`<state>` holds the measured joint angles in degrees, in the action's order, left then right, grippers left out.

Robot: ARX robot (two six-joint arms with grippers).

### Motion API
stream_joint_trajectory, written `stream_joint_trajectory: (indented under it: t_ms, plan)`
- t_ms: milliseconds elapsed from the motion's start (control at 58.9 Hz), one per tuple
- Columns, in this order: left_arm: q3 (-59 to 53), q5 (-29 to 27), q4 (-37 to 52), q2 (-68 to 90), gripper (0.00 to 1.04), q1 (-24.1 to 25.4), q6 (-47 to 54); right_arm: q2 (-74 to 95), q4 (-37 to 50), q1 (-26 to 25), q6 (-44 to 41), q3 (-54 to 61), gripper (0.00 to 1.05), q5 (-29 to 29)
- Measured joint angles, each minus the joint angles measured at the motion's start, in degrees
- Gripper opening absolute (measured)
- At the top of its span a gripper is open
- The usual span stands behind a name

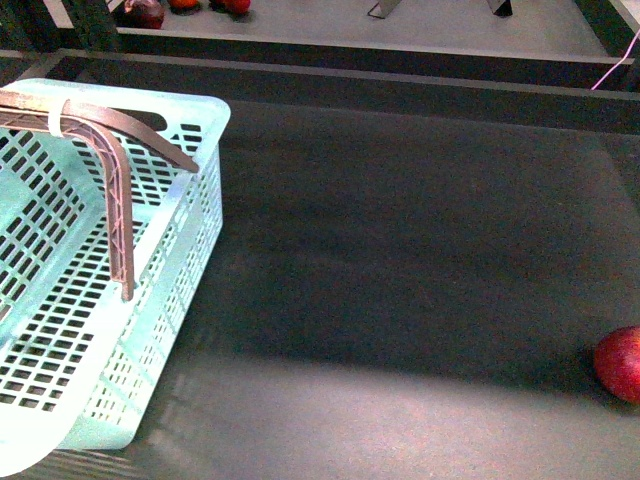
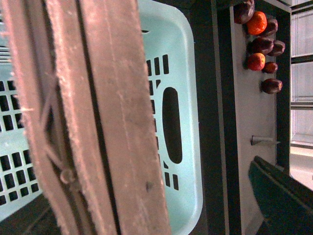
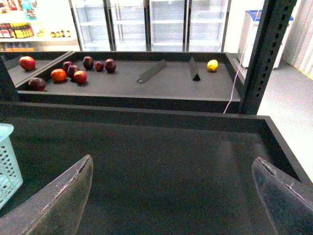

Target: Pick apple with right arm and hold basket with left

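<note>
The apple, red and glossy, lies on the dark mat at the front view's right edge, partly cut off. The mint basket stands at the left with its mauve handles raised and tied with a white band. No gripper shows in the front view. In the left wrist view the handles fill the picture close up, over the basket rim. My left gripper is open; both dark fingers show. My right gripper is open over bare mat, and the apple is out of its view.
A raised dark ledge bounds the mat at the back. On the shelf behind lie several dark and orange-red fruits, a yellow fruit and two metal dividers. A dark upright post stands at the right.
</note>
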<state>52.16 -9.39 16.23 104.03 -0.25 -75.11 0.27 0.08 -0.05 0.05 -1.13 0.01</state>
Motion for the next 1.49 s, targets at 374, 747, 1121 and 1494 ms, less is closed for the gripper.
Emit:
stream_joint_trajectory:
  t_ms: [374, 747, 1121, 1494]
  plan:
    - [0.09, -0.46, -0.48, -0.09, 0.17, -0.2, -1.86, 0.0, 0.0, 0.0, 0.0, 0.0, 0.96, 0.0]
    - [0.17, -1.07, -2.34, -4.44, 0.16, -2.45, -1.29, 0.0, 0.0, 0.0, 0.0, 0.0, 0.96, 0.0]
    - [7.39, -0.04, -8.35, -7.28, 0.16, -8.52, 5.42, 0.0, 0.02, 0.0, 0.0, 0.0, 0.96, 0.0]
    - [14.08, 4.55, -14.97, -8.28, 0.16, -17.7, 11.41, 0.0, 0.0, 0.0, 0.0, 0.0, 0.96, 0.0]
